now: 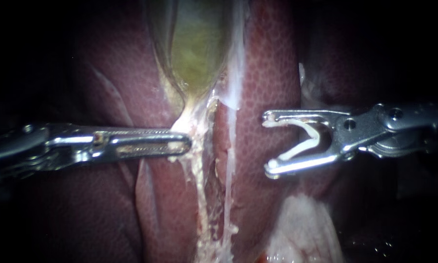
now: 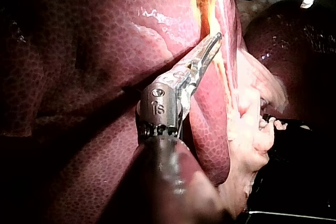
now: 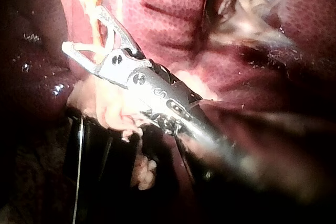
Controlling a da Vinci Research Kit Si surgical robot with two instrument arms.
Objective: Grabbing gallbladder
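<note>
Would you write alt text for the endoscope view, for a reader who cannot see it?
The left instrument grips pale tissue just below the greenish gallbladder, which lies between lobes of red liver. The right instrument hangs over the liver to its right, a white clip held in its wide-spread jaws.

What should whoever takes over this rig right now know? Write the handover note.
Left instrument: jaws shut on the pale tissue at the narrow end of the gallbladder.
Right instrument: jaws spread, holding a white clip between them. It hangs over the liver, apart from the pale tissue.
Done: the grab looks made, though the pictures do not show how firm the hold is.
Left: confirm the hold. The clip sits on no tissue yet.
</note>
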